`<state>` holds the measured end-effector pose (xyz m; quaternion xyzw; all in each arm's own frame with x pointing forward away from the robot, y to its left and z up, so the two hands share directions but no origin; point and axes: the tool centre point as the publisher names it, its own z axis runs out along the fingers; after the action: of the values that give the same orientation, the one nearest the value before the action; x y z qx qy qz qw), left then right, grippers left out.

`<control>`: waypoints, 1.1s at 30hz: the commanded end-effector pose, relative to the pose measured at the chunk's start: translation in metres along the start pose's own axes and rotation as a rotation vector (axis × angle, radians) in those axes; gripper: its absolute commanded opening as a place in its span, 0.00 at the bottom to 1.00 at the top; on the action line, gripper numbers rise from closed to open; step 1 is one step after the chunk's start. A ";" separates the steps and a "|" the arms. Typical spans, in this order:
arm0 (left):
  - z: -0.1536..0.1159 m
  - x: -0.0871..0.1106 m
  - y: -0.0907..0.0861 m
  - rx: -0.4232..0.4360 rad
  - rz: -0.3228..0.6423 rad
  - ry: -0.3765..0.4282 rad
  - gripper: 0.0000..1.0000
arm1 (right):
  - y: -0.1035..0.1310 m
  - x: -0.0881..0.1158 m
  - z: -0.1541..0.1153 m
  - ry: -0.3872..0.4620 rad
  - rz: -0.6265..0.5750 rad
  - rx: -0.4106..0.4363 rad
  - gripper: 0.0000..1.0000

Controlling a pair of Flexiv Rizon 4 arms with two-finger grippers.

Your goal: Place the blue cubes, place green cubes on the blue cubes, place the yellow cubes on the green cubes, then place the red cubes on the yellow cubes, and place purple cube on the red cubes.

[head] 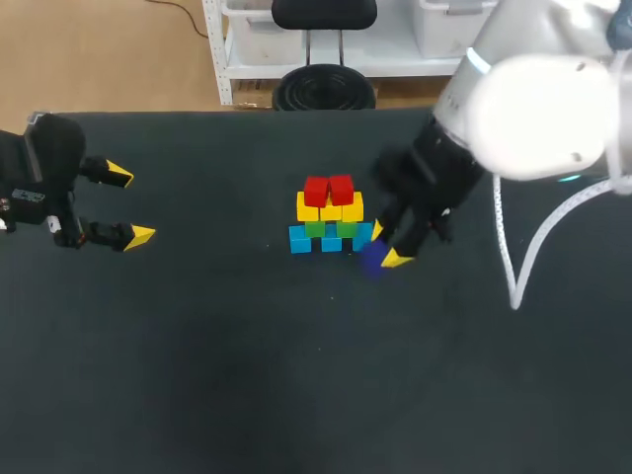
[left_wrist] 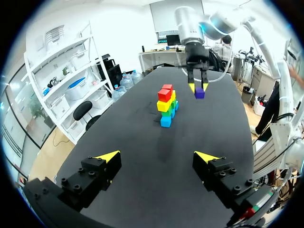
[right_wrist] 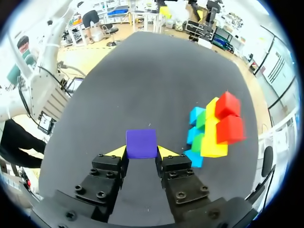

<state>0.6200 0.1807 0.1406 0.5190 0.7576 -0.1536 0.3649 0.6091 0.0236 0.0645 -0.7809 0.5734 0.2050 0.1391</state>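
- Tiers stand on the dark table (head: 197, 375): blue cubes (head: 316, 240) lowest, then green cubes (head: 331, 228), yellow cubes (head: 330, 209) and two red cubes (head: 329, 190) on top.
- Purple cube (right_wrist: 141, 143), plain deep violet with flat faces, is pinched from two sides by the right gripper (right_wrist: 141, 153), just beside the blue cubes.
- Left gripper (left_wrist: 157, 156), well apart from them, has its jaws spread wide.

Black table (head: 197, 375); row of blue cubes (head: 300, 239) directly on it, mid-table.
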 end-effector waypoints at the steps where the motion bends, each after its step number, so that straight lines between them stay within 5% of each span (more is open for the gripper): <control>1: 0.000 0.002 0.000 -0.002 0.003 -0.008 1.00 | 0.006 -0.004 -0.023 0.003 0.024 0.018 0.00; 13: 0.000 0.002 0.000 -0.002 0.003 -0.008 1.00 | -0.026 -0.004 -0.059 -0.035 0.167 0.095 0.00; 33: 0.000 0.002 0.000 -0.002 0.003 -0.008 1.00 | -0.073 -0.033 -0.061 -0.051 0.182 0.211 0.00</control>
<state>0.6200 0.1807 0.1406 0.5190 0.7576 -0.1536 0.3649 0.6742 0.0407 0.1326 -0.7002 0.6564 0.1746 0.2197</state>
